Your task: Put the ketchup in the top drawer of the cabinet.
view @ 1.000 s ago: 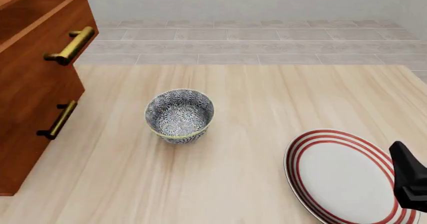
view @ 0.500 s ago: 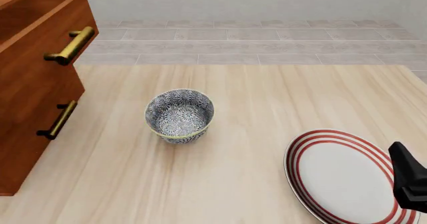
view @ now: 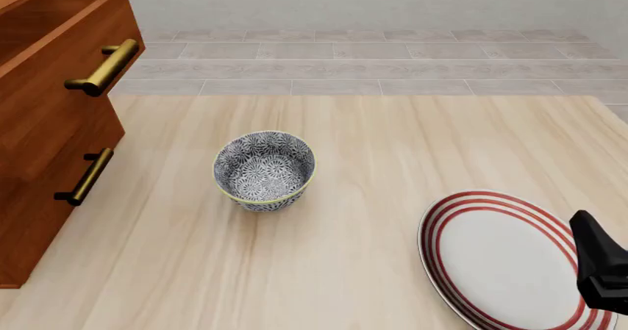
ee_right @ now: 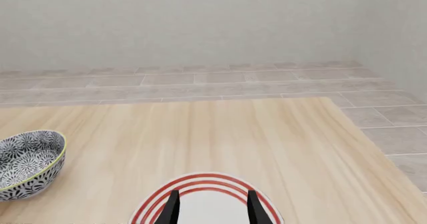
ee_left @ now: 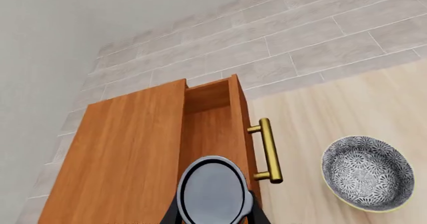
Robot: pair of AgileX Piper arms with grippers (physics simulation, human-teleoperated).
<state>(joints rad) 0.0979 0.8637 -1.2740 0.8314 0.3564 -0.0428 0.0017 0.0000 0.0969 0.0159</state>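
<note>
The cabinet [view: 44, 161] and its top drawer [view: 69, 47] are rendered in smooth reddish-brown wood with polished brass handles [view: 103, 67], the table [view: 373, 146] in pale matt wood grain, and the bowl [view: 264, 170] and plate [view: 501, 260] in glazed ceramic.

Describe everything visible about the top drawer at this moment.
The top drawer is a reddish-brown wooden box, pulled open from the cabinet at the table's left edge. One brass bar handle sits on its front. In the left wrist view, the ketchup, between the left gripper's fingers, is above it.
</note>
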